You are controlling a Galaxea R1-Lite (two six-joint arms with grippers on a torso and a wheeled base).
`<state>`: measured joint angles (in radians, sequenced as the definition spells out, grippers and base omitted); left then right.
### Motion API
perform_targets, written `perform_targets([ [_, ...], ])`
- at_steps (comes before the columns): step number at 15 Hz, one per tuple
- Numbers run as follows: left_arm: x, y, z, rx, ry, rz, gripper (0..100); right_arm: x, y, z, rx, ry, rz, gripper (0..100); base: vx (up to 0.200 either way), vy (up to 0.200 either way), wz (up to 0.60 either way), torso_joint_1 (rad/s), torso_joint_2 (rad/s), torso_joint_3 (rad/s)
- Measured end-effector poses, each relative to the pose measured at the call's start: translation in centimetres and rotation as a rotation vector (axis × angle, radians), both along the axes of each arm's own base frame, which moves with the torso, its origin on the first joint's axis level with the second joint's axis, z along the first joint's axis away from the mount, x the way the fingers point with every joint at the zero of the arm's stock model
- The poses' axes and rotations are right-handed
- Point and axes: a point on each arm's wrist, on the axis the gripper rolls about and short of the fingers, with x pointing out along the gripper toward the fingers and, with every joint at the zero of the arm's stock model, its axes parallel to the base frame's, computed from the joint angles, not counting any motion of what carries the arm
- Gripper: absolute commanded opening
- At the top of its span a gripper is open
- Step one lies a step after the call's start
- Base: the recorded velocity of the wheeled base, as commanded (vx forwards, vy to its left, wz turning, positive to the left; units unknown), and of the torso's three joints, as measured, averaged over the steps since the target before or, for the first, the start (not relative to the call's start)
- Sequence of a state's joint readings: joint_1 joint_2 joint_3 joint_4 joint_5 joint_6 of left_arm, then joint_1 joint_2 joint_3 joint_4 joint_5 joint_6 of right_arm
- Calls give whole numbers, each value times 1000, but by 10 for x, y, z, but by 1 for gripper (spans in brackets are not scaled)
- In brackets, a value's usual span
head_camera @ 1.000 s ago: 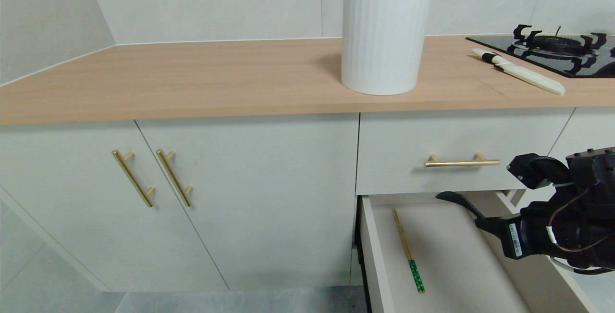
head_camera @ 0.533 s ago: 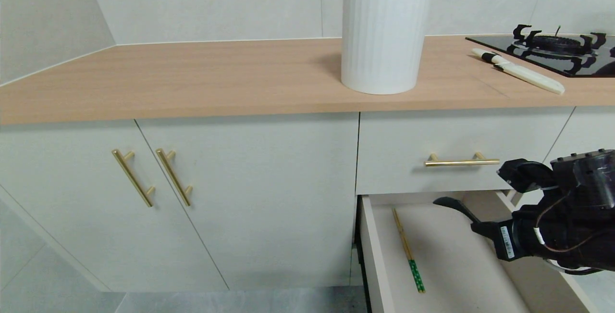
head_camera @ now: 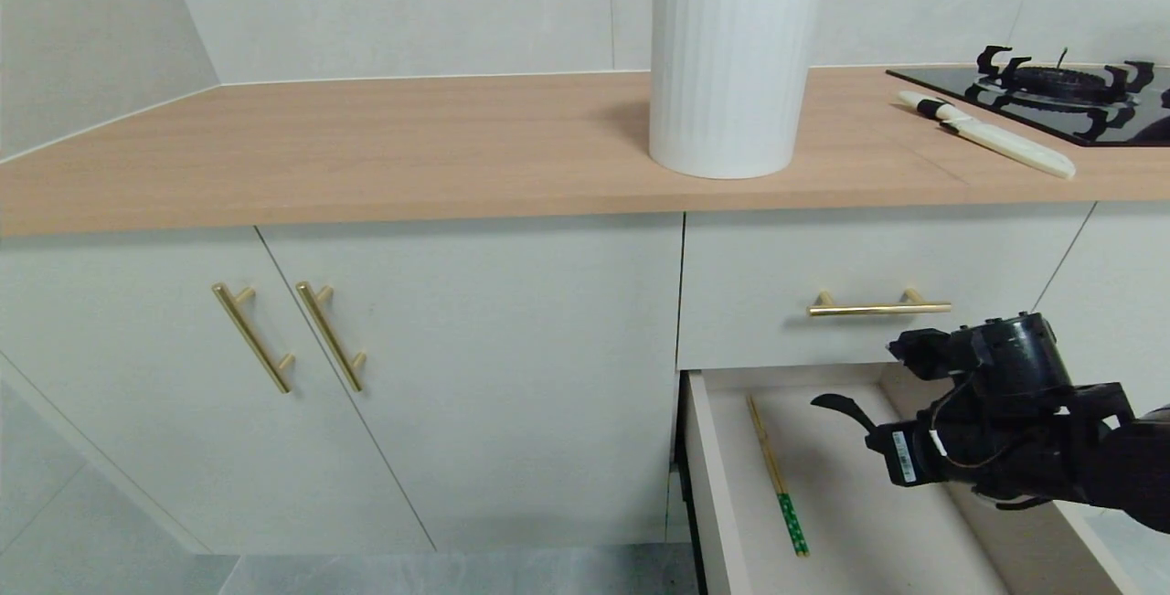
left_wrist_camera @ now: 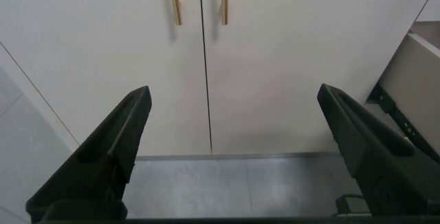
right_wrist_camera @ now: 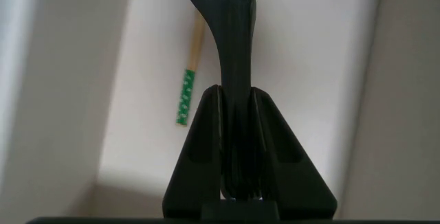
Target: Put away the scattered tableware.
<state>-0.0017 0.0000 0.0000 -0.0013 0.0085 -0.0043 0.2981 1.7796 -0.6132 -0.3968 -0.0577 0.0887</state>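
Drawer (head_camera: 706,476) open: chopsticks (head_camera: 775,476) lie near left wall, bare floor right of them beneath right tool (head_camera: 834,405). Handle (head_camera: 879,309) juts above the back. Desk (head_camera: 366,147): vase (head_camera: 727,56) at front edge, knife (head_camera: 992,140) to its right, wide room leftward.

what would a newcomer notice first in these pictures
The open drawer at lower right draws the eye: the right pincer holds a black spoon above its floor, beside green-tipped chopsticks lying inside. Next comes the tall white ribbed vase standing on the wooden countertop, with a pale knife lying beside the stove farther right.
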Motion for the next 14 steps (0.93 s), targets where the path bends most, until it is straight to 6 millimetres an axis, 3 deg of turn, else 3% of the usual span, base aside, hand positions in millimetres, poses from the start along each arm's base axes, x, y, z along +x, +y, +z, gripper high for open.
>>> perform_targets([
  [8,0,0,0,0,0,0,100,29,9,-56,-30,29,-96,0,0,0,0,0,0,0],
  [14,0,0,0,0,0,0,100,40,11,-96,-79,64,-130,0,0,0,0,0,0,0],
])
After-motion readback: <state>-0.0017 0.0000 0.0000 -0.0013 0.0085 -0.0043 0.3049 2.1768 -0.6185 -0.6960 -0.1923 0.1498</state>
